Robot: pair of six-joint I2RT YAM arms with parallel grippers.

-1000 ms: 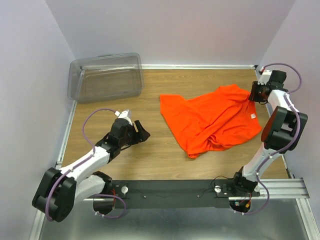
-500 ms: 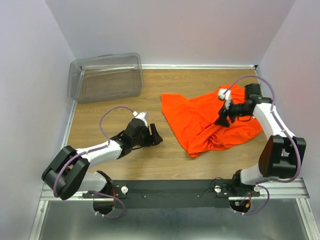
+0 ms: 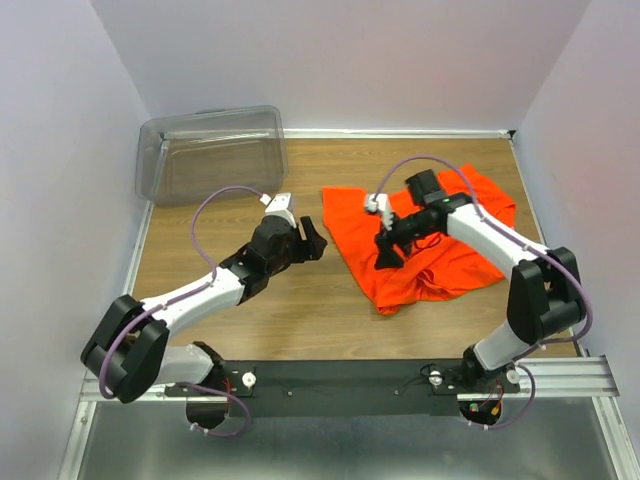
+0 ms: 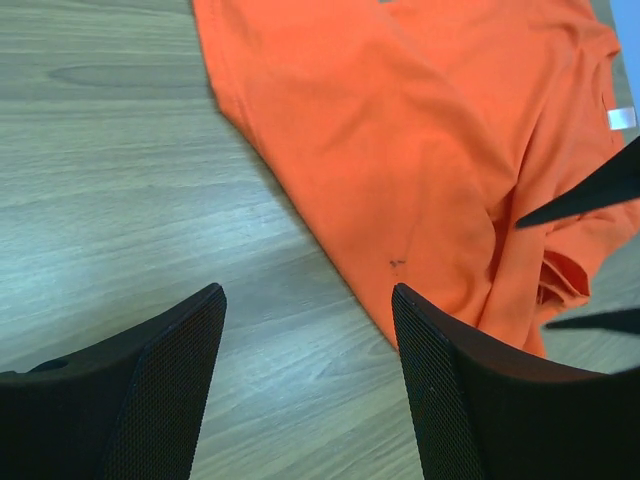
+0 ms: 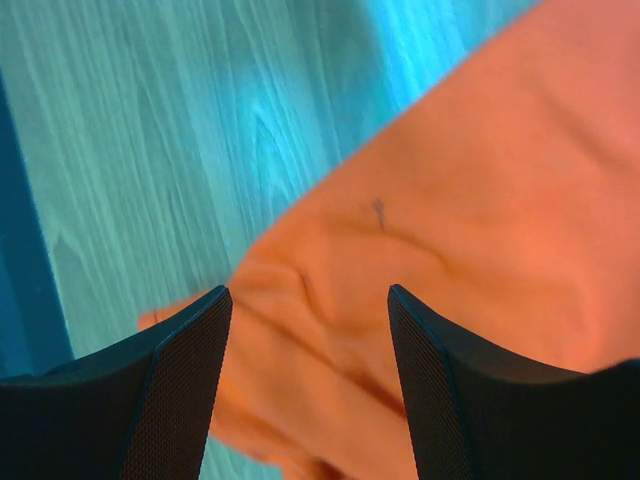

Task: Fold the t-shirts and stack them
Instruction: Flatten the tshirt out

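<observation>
shirt (image 3: 430, 245) isn't flat yet: a crumpled heap on the right half of the table (image 3: 300, 320), with its near-left part bunched into folds. The right gripper (image 3: 386, 254) is over that bunched part, jaws wide and nothing in them. Can't tell if it's touching cloth. It looks placed to pinch the hem there and drag it out. The left gripper (image 3: 314, 240) is also wide open and empty, over bare wood just beside the shirt's left edge and pointing at it. It's probably lining up for that edge so both arms can spread the shirt. No fold made so far. A see-through bin (image 3: 212, 155) sits in the far left corner, well apart from the shirt. Its role is unclear.
</observation>
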